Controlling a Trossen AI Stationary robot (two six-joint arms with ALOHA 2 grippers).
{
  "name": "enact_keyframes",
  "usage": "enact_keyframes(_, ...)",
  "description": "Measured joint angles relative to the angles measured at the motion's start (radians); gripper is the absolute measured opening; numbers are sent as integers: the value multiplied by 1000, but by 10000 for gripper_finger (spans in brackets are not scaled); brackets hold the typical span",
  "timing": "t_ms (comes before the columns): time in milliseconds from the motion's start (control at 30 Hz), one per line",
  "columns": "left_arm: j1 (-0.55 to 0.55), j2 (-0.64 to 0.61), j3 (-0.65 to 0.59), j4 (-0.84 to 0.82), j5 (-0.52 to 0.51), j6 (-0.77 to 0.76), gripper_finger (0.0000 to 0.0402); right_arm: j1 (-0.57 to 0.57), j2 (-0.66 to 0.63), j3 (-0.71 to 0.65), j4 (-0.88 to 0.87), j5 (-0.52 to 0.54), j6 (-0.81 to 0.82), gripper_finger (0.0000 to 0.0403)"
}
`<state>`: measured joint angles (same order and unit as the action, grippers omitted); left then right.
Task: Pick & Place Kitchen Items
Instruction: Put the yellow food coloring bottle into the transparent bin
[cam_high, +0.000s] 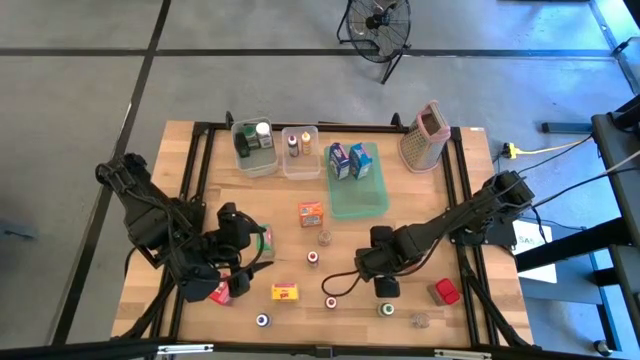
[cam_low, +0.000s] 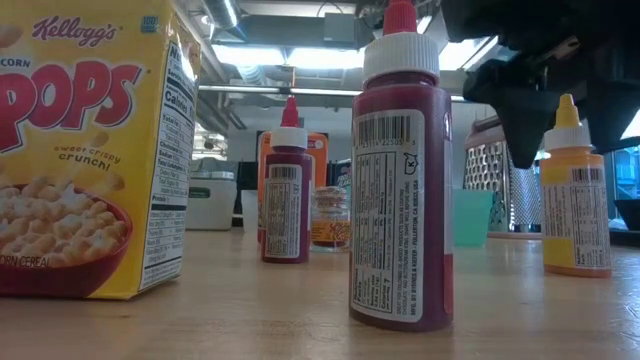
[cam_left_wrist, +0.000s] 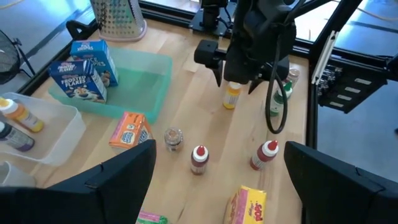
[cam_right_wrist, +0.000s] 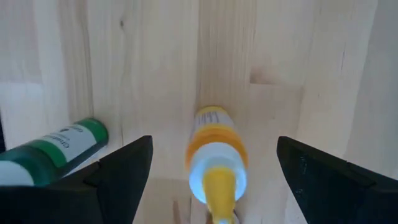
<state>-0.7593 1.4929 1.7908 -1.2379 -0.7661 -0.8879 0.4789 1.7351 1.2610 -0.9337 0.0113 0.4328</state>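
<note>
Right gripper (cam_right_wrist: 211, 180), jaws wide, hangs over a yellow-capped bottle (cam_right_wrist: 213, 158) hidden beneath it from above; left gripper (cam_left_wrist: 217, 180) waits, jaws wide.

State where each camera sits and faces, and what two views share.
High view: overhead, straight down on the table; left arm and right arm both show.
Low view: at tabletop height, level across it; right arm's jaws hang over the yellow-capped bottle.
Left wrist view: faces across toward the right arm; own open jaws frame the bottom.
Right wrist view: straight down between own open jaws.
Shared: the yellow-capped bottle, in low and both wrist views.
</note>
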Motion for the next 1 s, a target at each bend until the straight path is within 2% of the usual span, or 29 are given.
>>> enact_keyframes(333, 0, 0, 0, 0, -2, 10, 349, -14, 0, -80, 86, -39, -1, 346)
enact_keyframes(767, 0, 0, 0, -1, -2, 30, 349, -15, 0, -116, 136, -42, 5, 345)
enact_keyframes(1000, 0, 0, 0, -1, -2, 30, 349, -16, 0, -116, 134, -42, 5, 313)
